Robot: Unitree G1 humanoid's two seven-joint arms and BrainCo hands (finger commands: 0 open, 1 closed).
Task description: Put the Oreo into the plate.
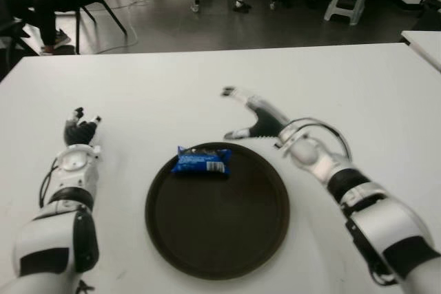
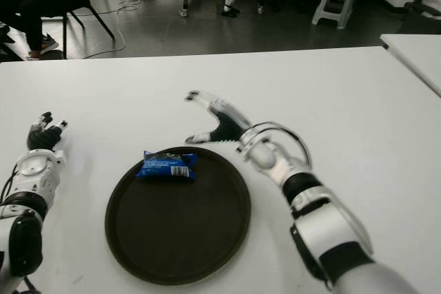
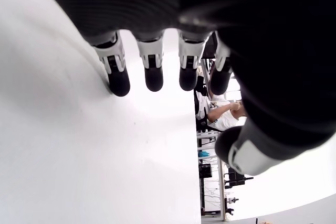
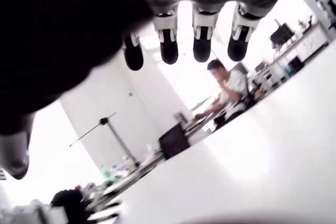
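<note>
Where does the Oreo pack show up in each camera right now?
Left eye view: Oreo pack lies inside the plate, at its far rim.
Right eye view: same spot, nearer the picture's left.
Left wrist view: not in it.
Right wrist view: not in it.
Shared landmark: the right hand, open, empty, just beyond the plate's far right rim.

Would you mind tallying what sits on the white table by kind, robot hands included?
Oreo packets: 1, blue, lying in the plate.
Plates: 1, dark and round.
Robot hands: 2, left hand and right hand, both open and empty.
Total: 4
</note>
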